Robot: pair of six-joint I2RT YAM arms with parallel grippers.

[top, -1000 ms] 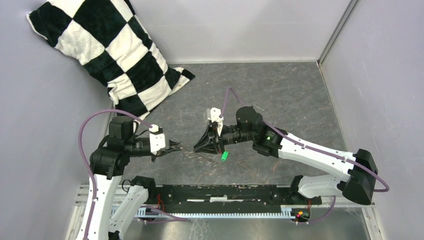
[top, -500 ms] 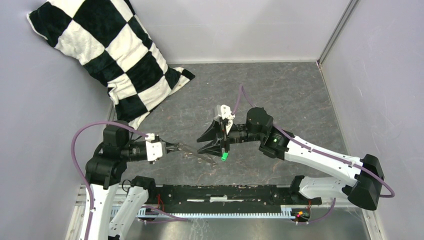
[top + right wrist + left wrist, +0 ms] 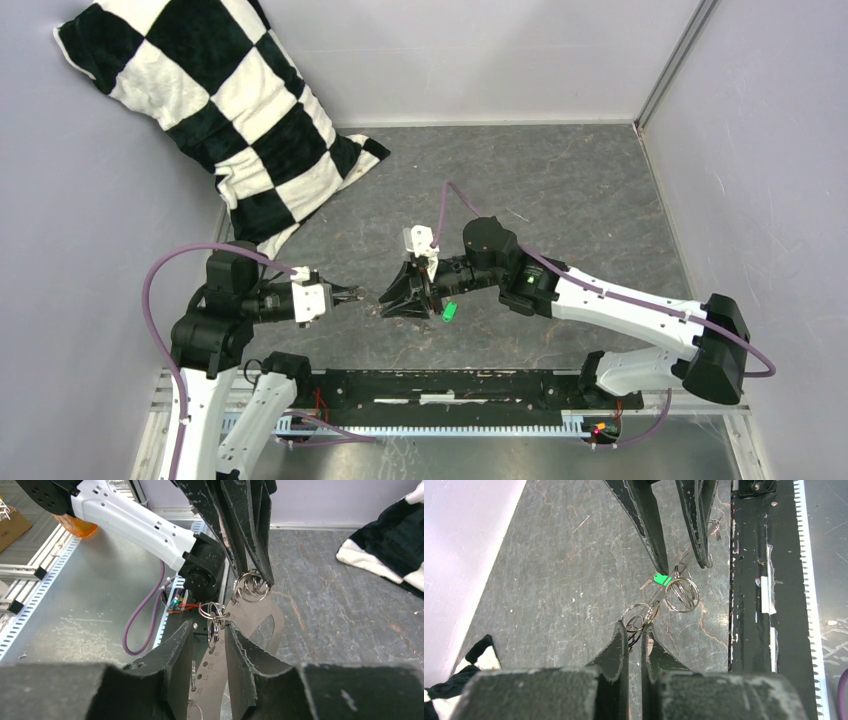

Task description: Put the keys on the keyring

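The keys (image 3: 662,578) show as one tiny piece: a bright green plastic head with a thin metal shaft poking out towards the left arm's side. It lies flat on the grey marbled table (image 3: 564,570), at the tip of one of the right gripper's fingers (image 3: 655,540) and just beside the keyring. From above, the green head (image 3: 449,312) sits under the right wrist, near the table's front edge. Whether it is linked to any ring cannot be told.

The keyring (image 3: 678,591) is a short string of thin silvery wire loops. A wider loop with smaller pieces crossing inside it lies at the right gripper's end, and a cluster of smaller overlapping loops (image 3: 640,617) lies at the left gripper's end.

The left gripper (image 3: 634,630) has its jaws drawn almost together, with only a narrow slit between them, and pinches the smaller cluster at its fingertips. In the right wrist view, those loops (image 3: 252,587) hang from its meeting tips.

The right gripper (image 3: 207,626) has its jaws parted. The loops at its end (image 3: 214,612) sit in the gap, and neither finger clearly presses on them. A flat grey strip (image 3: 250,617) with small holes and figures lies beneath.

A black rail (image 3: 749,605) runs along the table's near edge. A black-and-white checked pillow (image 3: 220,110) leans in the far left corner, well apart.
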